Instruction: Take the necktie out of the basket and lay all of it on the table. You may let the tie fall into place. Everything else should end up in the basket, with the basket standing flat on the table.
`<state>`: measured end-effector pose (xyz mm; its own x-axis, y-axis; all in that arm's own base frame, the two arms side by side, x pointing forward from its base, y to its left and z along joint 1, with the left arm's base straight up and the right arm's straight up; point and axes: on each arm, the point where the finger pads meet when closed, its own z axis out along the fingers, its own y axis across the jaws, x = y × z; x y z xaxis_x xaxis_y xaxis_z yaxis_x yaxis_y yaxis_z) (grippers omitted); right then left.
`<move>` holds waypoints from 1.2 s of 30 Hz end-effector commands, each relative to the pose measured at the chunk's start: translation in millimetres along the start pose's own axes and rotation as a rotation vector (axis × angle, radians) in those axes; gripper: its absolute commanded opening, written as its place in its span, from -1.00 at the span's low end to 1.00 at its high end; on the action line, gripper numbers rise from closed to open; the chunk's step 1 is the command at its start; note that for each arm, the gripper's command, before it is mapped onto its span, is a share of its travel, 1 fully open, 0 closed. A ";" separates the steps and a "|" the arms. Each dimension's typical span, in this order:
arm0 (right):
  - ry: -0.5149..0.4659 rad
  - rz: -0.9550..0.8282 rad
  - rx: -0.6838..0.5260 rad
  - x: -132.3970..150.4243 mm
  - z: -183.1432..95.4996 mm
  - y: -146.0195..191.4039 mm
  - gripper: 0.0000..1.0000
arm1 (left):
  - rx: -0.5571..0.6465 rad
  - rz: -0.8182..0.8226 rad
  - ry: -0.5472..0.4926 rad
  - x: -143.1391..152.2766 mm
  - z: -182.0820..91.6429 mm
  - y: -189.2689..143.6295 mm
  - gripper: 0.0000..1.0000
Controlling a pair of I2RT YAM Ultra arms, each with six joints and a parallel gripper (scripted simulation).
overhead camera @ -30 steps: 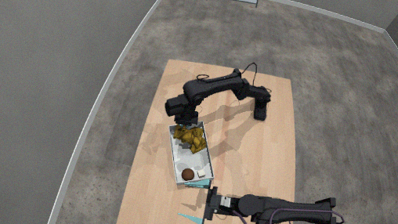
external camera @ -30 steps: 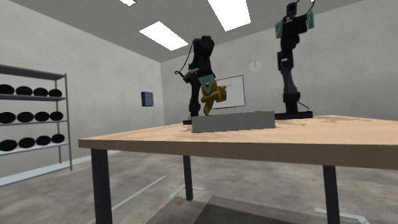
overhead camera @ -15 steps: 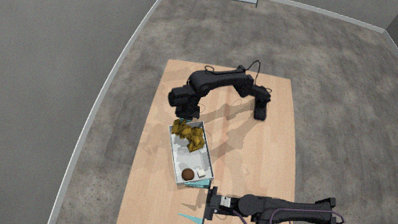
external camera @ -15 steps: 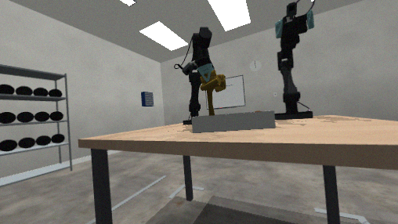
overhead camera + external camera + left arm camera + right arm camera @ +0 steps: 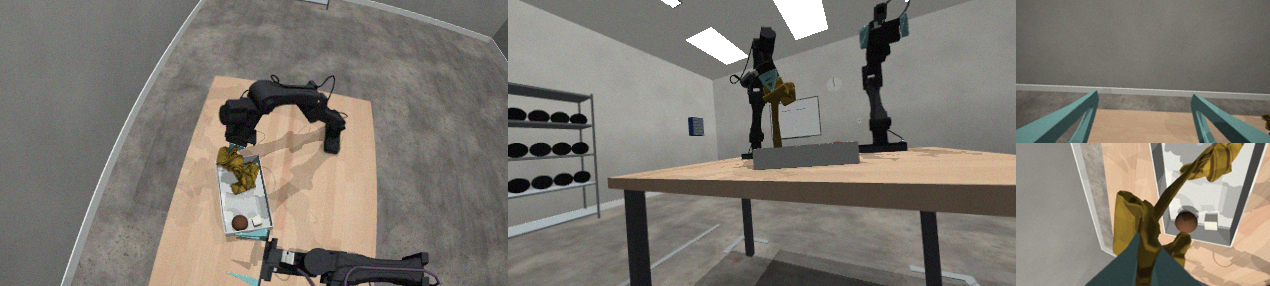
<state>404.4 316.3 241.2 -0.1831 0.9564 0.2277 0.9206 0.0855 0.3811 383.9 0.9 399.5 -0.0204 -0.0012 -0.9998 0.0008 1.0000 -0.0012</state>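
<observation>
The grey basket (image 5: 267, 205) (image 5: 808, 157) (image 5: 1240, 211) stands flat on the table. My right gripper (image 5: 236, 147) (image 5: 769, 82) (image 5: 1144, 237) is shut on the mustard necktie (image 5: 246, 175) (image 5: 786, 93) (image 5: 1126, 224), high above the basket's end. A bunched part hangs at the fingers, a narrow strand runs down, and the lower part lies in the basket. A bit of the tie shows at the left wrist view's right edge. A brown ball (image 5: 240, 222) (image 5: 1186, 223) and a small white block (image 5: 256, 221) (image 5: 1210, 225) sit in the opposite end. My left gripper (image 5: 248, 256) (image 5: 1145, 96) is open and empty, beyond that end.
The wooden table (image 5: 320, 200) (image 5: 933, 172) (image 5: 1143, 126) extends around the basket. Its long edge runs near the basket's side away from the arm bases. The left arm (image 5: 345, 265) (image 5: 875, 90) reaches across one end of the table.
</observation>
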 end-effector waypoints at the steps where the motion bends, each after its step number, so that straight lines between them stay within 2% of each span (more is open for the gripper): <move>1: -0.167 0.025 0.267 9.3 -42.9 12.3 -0.91 | 0.000 0.000 0.000 0.0 0.0 0.0 1.00; 16: -0.151 0.023 0.241 0.9 -51.3 9.2 -0.91 | 0.000 0.000 0.000 0.0 0.0 0.0 1.00; 28: -0.159 0.030 0.247 -28.4 -65.1 -5.7 -0.91 | 0.000 0.000 0.000 0.0 0.0 0.0 1.00; 36: -0.199 0.040 0.306 -62.7 -81.2 -23.1 -0.91 | 0.000 0.000 0.000 0.0 0.0 0.0 1.00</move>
<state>376.4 254.2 268.2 -0.1206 0.9725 0.1992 0.9394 0.0469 0.3395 383.9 0.9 399.5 -0.0204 -0.0012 -0.9998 0.0008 1.0000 -0.0012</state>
